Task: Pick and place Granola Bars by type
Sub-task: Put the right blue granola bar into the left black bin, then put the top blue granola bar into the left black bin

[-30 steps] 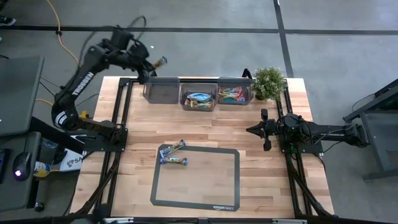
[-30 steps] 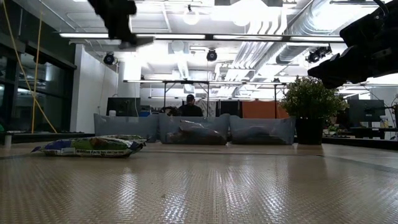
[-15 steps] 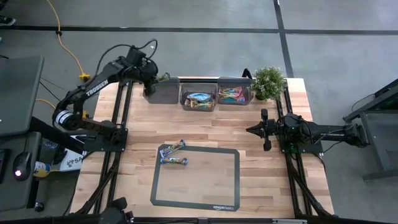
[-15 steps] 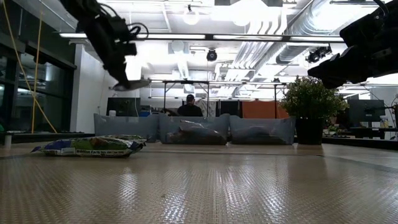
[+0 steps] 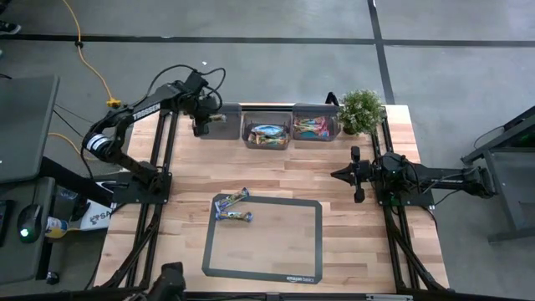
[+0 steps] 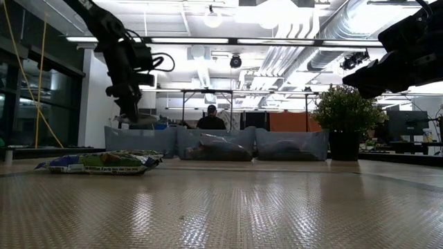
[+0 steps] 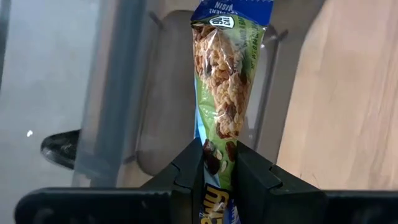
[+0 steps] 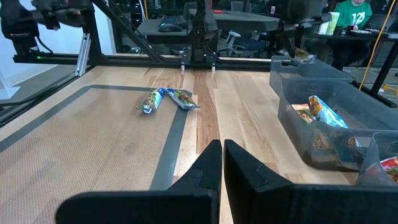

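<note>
My left gripper [image 5: 211, 119] hangs over the leftmost clear bin [image 5: 221, 122] at the table's far edge, shut on a granola bar [image 7: 225, 81] in a green and blue wrapper. In the low view it [image 6: 129, 116] sits just above the bin row. Two more bars [image 5: 233, 206] lie flat at the far left corner of the dark mat [image 5: 309, 238], also seen in the right wrist view [image 8: 166, 98]. The middle bin [image 5: 267, 133] holds blue bars and the right bin [image 5: 315, 127] multicolour ones. My right gripper [image 5: 338, 174] waits shut above the table's right side. My left gripper pinches the granola bar between its two fingers [image 7: 186, 168], near one end of the wrapper [image 7: 217, 134]. The bar sticks out sideways, across the fingers. It is lifted clear, with its far end [image 7: 229, 12] over the leftmost bin.
A potted plant [image 5: 361, 110] stands at the far right, beside the bins. Bare wood lies between the bins and the mat, and most of the mat is bare. A person [image 6: 211, 119] sits in the room beyond the table.
My left arm has swung from high beyond the table's far left corner toward the leftmost bin and come down, turning as it went. The bar has travelled with it and now hangs just above that bin. The right arm has kept still.
</note>
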`<state>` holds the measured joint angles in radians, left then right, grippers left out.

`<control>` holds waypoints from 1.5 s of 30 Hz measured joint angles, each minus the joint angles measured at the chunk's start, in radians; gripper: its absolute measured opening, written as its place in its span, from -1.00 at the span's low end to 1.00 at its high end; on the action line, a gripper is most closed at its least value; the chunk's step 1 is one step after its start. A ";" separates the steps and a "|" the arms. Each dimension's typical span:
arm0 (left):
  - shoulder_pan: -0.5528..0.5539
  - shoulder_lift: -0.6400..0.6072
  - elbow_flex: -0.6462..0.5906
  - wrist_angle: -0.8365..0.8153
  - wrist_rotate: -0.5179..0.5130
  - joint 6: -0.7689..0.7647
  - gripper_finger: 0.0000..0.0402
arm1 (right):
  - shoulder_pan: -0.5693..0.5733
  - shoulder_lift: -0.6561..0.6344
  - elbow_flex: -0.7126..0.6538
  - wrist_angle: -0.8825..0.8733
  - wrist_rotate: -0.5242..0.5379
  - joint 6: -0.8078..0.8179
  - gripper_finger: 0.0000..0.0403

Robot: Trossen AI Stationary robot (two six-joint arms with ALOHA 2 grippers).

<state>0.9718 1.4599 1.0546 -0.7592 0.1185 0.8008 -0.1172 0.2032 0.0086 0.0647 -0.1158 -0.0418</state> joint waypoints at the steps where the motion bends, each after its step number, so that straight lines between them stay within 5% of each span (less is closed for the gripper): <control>1: -0.004 0.010 0.000 0.000 -0.002 0.014 -0.68 | 0.000 0.000 0.000 0.000 0.000 0.000 -1.00; 11: -0.058 0.128 0.000 -0.007 -0.055 0.012 -0.68 | 0.000 0.000 0.000 0.000 0.000 0.000 -1.00; 32: -0.135 0.159 0.000 0.034 -0.056 -0.019 -0.67 | 0.000 0.000 0.000 0.000 0.000 0.000 -1.00; 45: -0.135 0.160 0.000 0.021 -0.124 -0.086 -0.08 | 0.000 0.000 0.000 0.000 0.000 0.000 -1.00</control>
<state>0.8371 1.6196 1.0550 -0.7380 -0.0059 0.7145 -0.1171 0.2031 0.0088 0.0647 -0.1154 -0.0416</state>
